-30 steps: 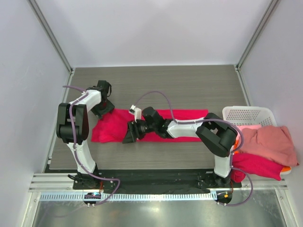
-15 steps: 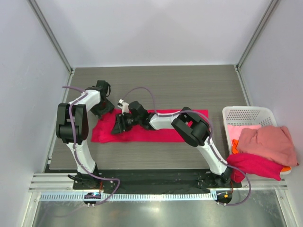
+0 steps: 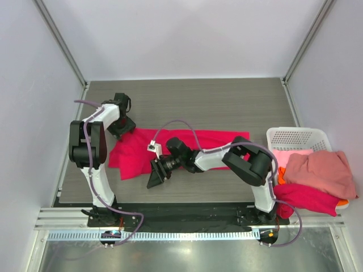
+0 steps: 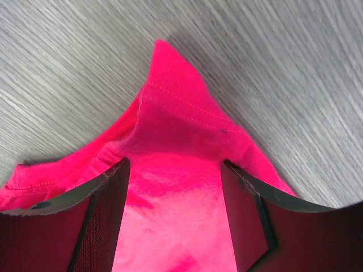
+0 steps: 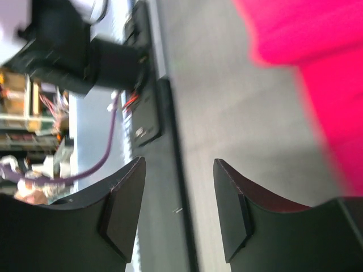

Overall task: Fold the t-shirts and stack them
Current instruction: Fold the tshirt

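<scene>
Top cam is fixed high up, above and behind the arms, looking down on the whole surface (image 3: 227, 96). That puts the crimson shirt (image 3: 215, 139) mid-frame, with the basket (image 3: 298, 136) off to the shirt's right.

Left wrist cam sits really close over the shirt's far-left corner, peering down between the left claw (image 4: 173, 170) fingers at cloth and wood grain.

Right wrist cam is rolled sideways and low, just off the shirt's near edge. It looks past the right claw (image 5: 178, 164) toward the left arm's base (image 5: 68, 51), and it's pretty blurry.

All three views catch some of the shirt. Only the top one shows all of it.
</scene>
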You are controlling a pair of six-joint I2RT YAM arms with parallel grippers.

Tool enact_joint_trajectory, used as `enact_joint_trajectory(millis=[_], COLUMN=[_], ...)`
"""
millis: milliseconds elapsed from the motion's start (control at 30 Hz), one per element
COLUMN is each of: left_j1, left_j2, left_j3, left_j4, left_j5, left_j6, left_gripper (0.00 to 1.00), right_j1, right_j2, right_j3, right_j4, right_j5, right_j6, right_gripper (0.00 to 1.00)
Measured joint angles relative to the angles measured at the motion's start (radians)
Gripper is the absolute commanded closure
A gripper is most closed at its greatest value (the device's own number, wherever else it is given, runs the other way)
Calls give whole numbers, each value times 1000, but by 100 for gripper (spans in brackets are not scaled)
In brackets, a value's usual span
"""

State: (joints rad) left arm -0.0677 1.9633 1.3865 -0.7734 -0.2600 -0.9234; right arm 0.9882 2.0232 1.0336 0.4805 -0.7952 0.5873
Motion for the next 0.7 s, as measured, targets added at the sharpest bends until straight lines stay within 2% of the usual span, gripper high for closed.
enact_joint_trajectory(millis=[100, 233, 333, 500, 533, 567, 700], left_j1=[3, 3, 0, -31, -44, -57, -96], left_j2=[2, -11, -78, -307, -357, -399, -550], left_j3=[3, -8, -64, -175, -196, -214, -328], left_j4=[-2, 5, 12, 18, 20, 22, 50], left_j5=[-2, -2, -8, -21, -21, -21, 3], left_j6=[3, 9, 14, 14, 14, 13, 13], left_gripper=[33, 32, 30, 27, 27, 25, 24], right_j1=[23, 19, 10, 1, -2, -3, -35], right_j2=[-107, -255, -368, -565, -586, -608, -672], right_j3=[-34, -53, -66, -137, -148, -161, -246], right_j4=[-83, -222, -336, -565, -605, -654, -811], right_j5=[36, 223, 449, 892, 961, 1050, 1285], right_j6=[-58, -99, -102, -46, -29, -5, 103], right_gripper=[42, 43, 55, 76, 82, 99, 99])
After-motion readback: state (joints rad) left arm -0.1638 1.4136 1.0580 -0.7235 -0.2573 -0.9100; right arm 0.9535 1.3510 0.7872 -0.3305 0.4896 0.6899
